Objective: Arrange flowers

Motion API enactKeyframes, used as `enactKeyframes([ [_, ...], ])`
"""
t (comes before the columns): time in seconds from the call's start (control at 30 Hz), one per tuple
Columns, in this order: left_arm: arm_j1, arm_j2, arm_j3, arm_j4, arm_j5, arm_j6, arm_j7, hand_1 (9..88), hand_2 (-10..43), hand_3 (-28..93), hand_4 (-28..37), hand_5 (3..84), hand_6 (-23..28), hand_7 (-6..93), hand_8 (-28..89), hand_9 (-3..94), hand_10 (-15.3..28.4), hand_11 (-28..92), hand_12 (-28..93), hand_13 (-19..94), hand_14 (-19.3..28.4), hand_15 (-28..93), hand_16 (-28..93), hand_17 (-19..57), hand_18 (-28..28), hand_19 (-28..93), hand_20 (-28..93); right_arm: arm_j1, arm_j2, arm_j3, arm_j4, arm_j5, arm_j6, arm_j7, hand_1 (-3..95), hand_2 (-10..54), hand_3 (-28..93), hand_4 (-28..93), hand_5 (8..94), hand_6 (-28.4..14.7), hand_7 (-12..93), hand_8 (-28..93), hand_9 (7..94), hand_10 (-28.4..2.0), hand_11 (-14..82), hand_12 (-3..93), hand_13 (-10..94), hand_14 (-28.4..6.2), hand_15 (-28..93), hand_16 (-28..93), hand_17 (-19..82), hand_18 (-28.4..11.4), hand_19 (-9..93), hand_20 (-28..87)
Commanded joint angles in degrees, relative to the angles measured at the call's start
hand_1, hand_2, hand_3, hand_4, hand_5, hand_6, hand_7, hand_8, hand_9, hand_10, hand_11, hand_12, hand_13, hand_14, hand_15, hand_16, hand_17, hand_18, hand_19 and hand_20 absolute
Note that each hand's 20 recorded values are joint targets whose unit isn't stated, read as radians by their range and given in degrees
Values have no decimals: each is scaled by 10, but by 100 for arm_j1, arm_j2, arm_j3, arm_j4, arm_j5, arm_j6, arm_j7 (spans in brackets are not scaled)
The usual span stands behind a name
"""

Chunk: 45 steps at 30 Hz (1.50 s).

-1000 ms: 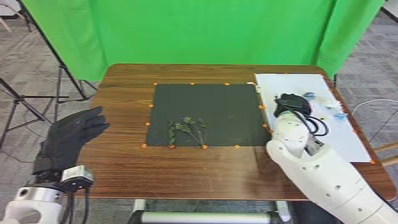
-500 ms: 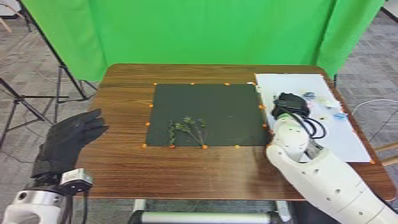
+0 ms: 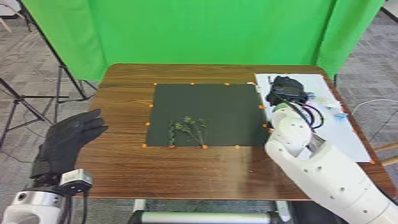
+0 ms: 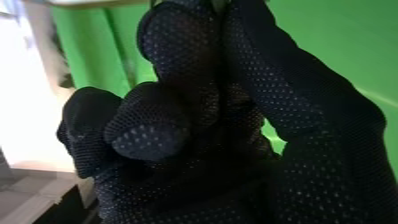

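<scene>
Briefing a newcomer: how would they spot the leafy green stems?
On the brown table, find the dark sheet beside the white sheet. Near the dark sheet's robot-side edge, left of middle, lie leafy stems: green, unlike the pale blue pieces on the white sheet.

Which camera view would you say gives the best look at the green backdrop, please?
The head view shows the green backdrop best, because it appears as a broad sheet behind the table. The right wrist view shows parts of it around the right hand, whose black glove hides much of it.
</scene>
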Motion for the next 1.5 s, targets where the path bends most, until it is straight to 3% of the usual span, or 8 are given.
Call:
enactKeyframes([
  [0.03, 156, 9, -90, -54, -2, 23, -6, 274, 40, 825, -208, 436, 125, 197, -110, 380, 212, 368, 91, 254, 272, 637, -140, -98, 225, 599, 87, -376, 65, -54, -845, -205, 174, -188, 529, -91, 790, -262, 851, -39, 249, 250, 857, -137, 407, 332, 817, -80, 738, 252, 576, -205, 932, 485],
  [0.3, 186, 11, -135, -56, 10, 2, -4, 274, 40, 825, -208, 436, 124, 198, -110, 380, 212, 368, 92, 254, 271, 637, -139, -97, 225, 599, 87, -943, -13, -64, -1409, -370, 99, -264, 529, -94, 789, -255, 854, -40, 241, 255, 860, -140, 406, 332, 820, -80, 737, 253, 577, -207, 932, 488],
  [0.4, 180, 11, -117, -51, -16, 8, 27, 274, 40, 825, -208, 437, 125, 197, -110, 380, 212, 367, 92, 254, 271, 637, -140, -97, 225, 599, 86, -1128, -164, -83, -1382, -370, 38, -250, 530, -95, 787, -254, 855, -40, 239, 256, 861, -141, 406, 331, 820, -80, 737, 253, 577, -207, 932, 489],
  [0.87, 50, -19, -83, -27, 42, -53, -88, 274, 40, 825, -208, 436, 124, 198, -110, 379, 212, 367, 91, 254, 272, 637, -140, -97, 225, 600, 86, -1480, -412, -202, -1307, -254, -210, -238, 530, -94, 783, -248, 860, -43, 230, 254, 860, -142, 409, 327, 818, -80, 736, 255, 574, -211, 932, 491],
  [1.07, 98, -28, -119, -39, 36, -41, -87, 274, 41, 827, -206, 437, 124, 198, -110, 380, 212, 368, 92, 254, 273, 637, -140, -97, 225, 600, 85, -1657, -547, -174, -1427, -190, -284, -306, 523, -95, 785, -241, 861, -44, 230, 243, 860, -140, 408, 323, 820, -80, 734, 253, 575, -210, 932, 489],
  [1.17, 26, -50, -99, -25, 90, -99, -173, 274, 41, 827, -206, 437, 124, 198, -111, 380, 212, 367, 91, 254, 271, 637, -140, -97, 225, 600, 85, -1695, -570, -187, -1480, -135, -346, -256, 520, -95, 783, -236, 863, -43, 230, 238, 862, -139, 408, 320, 821, -80, 732, 252, 575, -210, 932, 487],
  [1.5, 11, -101, -117, -28, 121, -139, -263, 274, 42, 827, -206, 437, 124, 198, -111, 380, 211, 369, 91, 254, 271, 638, -140, -97, 225, 601, 85, -1751, -612, -170, -1551, -87, -518, -176, 497, -95, 771, -224, 847, -42, 241, 208, 844, -145, 411, 303, 812, -87, 717, 251, 572, -208, 932, 461],
])
